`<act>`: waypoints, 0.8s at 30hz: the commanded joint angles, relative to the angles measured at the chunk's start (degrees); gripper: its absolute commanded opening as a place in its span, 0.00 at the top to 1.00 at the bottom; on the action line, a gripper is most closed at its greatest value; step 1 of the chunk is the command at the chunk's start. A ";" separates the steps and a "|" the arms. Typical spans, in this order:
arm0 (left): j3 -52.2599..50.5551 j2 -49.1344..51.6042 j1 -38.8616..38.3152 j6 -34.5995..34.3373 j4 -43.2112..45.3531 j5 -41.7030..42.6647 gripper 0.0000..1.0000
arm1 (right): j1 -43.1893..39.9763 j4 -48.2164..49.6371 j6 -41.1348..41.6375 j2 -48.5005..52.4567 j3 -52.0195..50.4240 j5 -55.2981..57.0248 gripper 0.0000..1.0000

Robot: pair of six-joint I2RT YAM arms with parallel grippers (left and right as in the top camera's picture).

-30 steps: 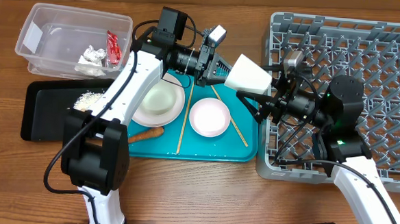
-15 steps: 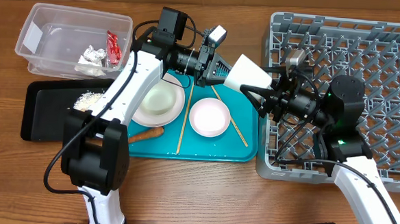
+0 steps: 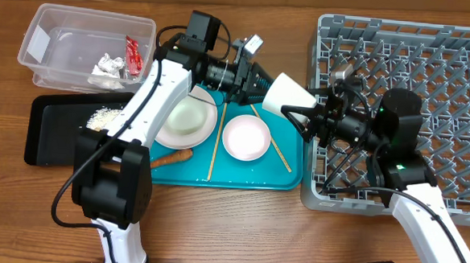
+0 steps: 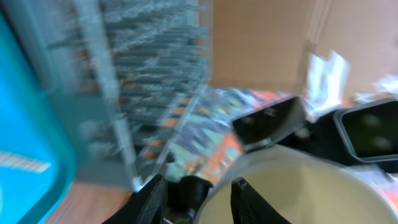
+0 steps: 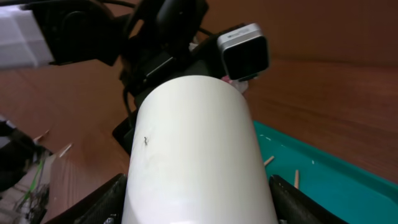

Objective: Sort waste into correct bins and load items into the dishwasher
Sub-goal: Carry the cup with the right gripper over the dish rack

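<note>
The small white cup (image 3: 289,94) hangs on its side above the teal tray's (image 3: 290,179) right end. My right gripper (image 3: 303,116) is shut on the cup's body (image 5: 196,155), with a finger (image 5: 102,200) on either side. My left gripper (image 3: 260,82) stands open at the cup's mouth. The rim (image 4: 292,163) passes between its fingers (image 4: 152,200), and I cannot tell if it touches them. On the tray lie the large bowl (image 3: 186,119), the smaller bowl (image 3: 246,138), two chopsticks (image 3: 216,144) and the carrot (image 3: 172,158).
The grey dish rack (image 3: 432,69) fills the right side, under my right arm. The clear tub (image 3: 87,27) at the back left holds a red wrapper (image 3: 132,54) and crumpled waste (image 3: 109,64). The black tray (image 3: 49,138) in front of it holds rice (image 3: 100,118).
My left gripper has opened off the cup's rim. My right gripper has closed on the cup, which has tipped slightly toward the tray.
</note>
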 commanded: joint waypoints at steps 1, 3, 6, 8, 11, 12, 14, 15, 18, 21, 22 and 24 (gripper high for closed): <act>0.57 -1.42 2.12 3.61 -7.65 -15.26 0.64 | 0.42 -5.75 -0.04 -0.35 1.03 12.68 0.50; 0.57 -1.44 2.93 6.05 -12.28 -18.47 0.64 | 0.24 -8.57 -0.04 -0.63 1.03 16.13 0.51; 0.57 -1.84 4.24 9.03 -19.08 -25.35 0.65 | -1.44 -13.11 0.00 -2.05 1.90 17.38 0.55; 0.57 -2.47 5.20 10.62 -23.26 -31.17 0.65 | -3.34 -17.46 0.00 -3.32 3.67 18.23 0.55; 0.57 -4.42 6.56 12.72 -28.13 -40.04 0.66 | -6.95 -26.93 -0.02 -4.92 8.26 22.95 0.56; 0.57 -5.22 6.86 12.98 -29.16 -42.69 0.66 | -8.55 -30.99 -0.02 -5.18 10.47 25.03 0.56; 0.57 -7.52 7.54 12.92 -30.88 -49.77 0.66 | -11.80 -38.53 -0.04 -5.20 14.82 28.35 0.56; 0.57 -8.83 7.85 12.57 -31.54 -53.37 0.66 | -13.25 -41.33 -0.07 -5.20 16.50 29.59 0.53; 0.57 -14.36 8.57 6.67 -34.14 -69.42 0.67 | -20.26 -52.02 -0.11 -5.14 22.47 35.08 0.50; 0.57 -18.51 8.81 2.40 -35.71 -78.47 0.65 | -26.27 -57.27 -0.07 -5.14 25.16 39.04 0.50; 0.57 -19.34 8.83 1.99 -35.89 -79.58 0.64 | -28.20 -58.23 -0.04 -5.09 25.64 40.33 0.50; 0.57 -21.35 8.83 1.95 -35.91 -80.81 0.64 | -32.20 -59.41 0.00 -4.90 25.83 43.45 0.50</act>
